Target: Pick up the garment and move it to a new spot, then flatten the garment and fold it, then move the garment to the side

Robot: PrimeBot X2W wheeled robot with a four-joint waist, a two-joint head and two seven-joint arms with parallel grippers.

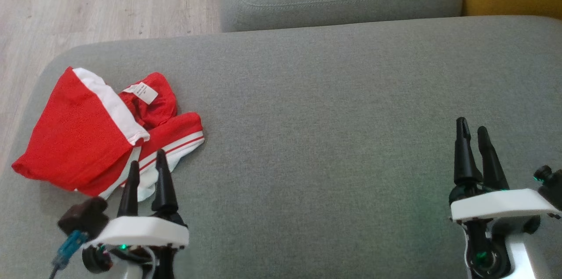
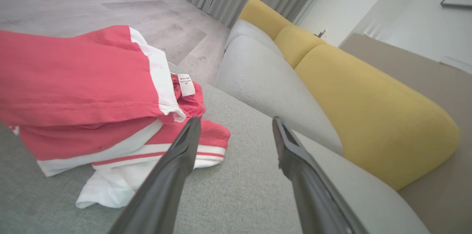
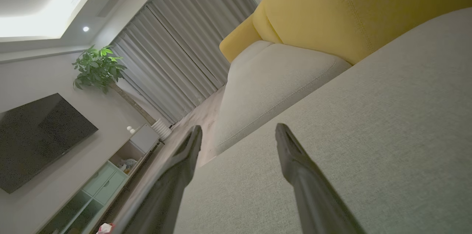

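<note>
Step 1 (pick-up) not yet begun. Garment (image 1: pixel 74 134) lies crumpled at L end of sofa seat (image 1: pixel 329 116). Left jaws wide, just beside it; right jaws wide, well apart. Next move prob. req.: close left jaws on nearest hem.

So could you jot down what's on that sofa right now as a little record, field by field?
Surface: grey fabric sofa seat cushion
Clothing: red fabric garment with white bands, crumpled, at the cushion's left end
Detail: white label showing on top
Left tool: open, empty, at the garment's near edge
Right tool: open, empty, over bare cushion far to the right
Task stage: garment not yet picked up
</note>
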